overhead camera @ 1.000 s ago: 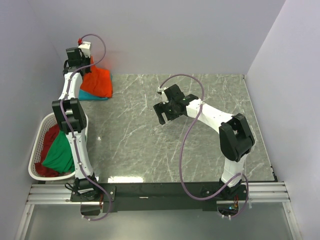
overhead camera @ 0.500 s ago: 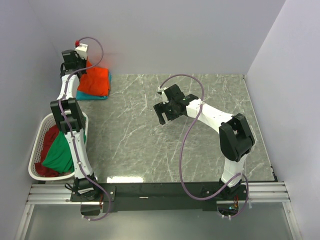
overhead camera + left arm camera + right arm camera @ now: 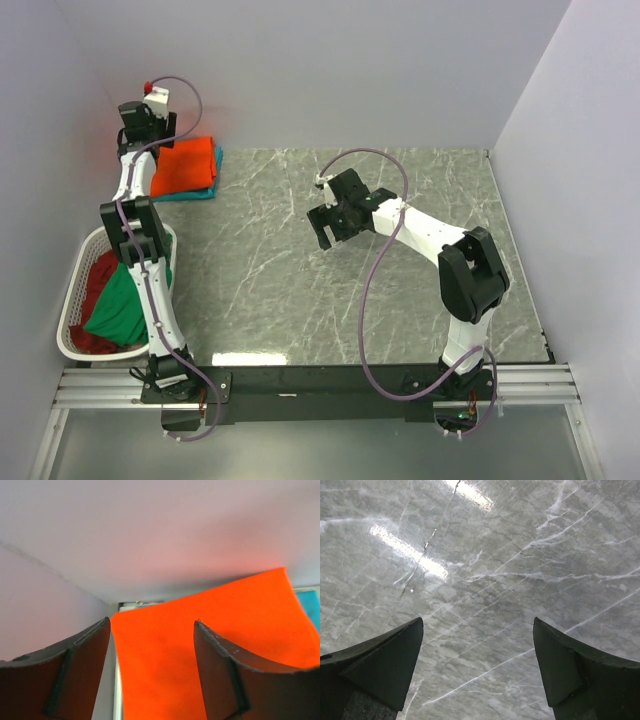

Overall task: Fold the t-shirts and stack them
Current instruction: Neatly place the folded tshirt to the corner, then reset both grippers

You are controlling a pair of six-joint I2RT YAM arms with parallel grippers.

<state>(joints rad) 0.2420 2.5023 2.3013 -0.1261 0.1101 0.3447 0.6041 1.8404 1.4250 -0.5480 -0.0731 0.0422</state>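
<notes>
My left gripper (image 3: 151, 630) had its fingers spread wide with nothing pinched, hovering over the far-left corner. Couldn't tell if they touched cloth. Under them the orange t-shirt (image 3: 160, 675) lay smooth and flat, a neat rectangle on top of the teal t-shirt (image 3: 205, 191), which only showed as a strip at the edges. My right gripper (image 3: 478, 622) was open and empty too, over the grey, white-veined marble-look table (image 3: 420, 170). The white slatted basket (image 3: 75, 345) held the green t-shirt (image 3: 125, 305), crumpled over the mostly buried dark red t-shirt (image 3: 100, 272).
</notes>
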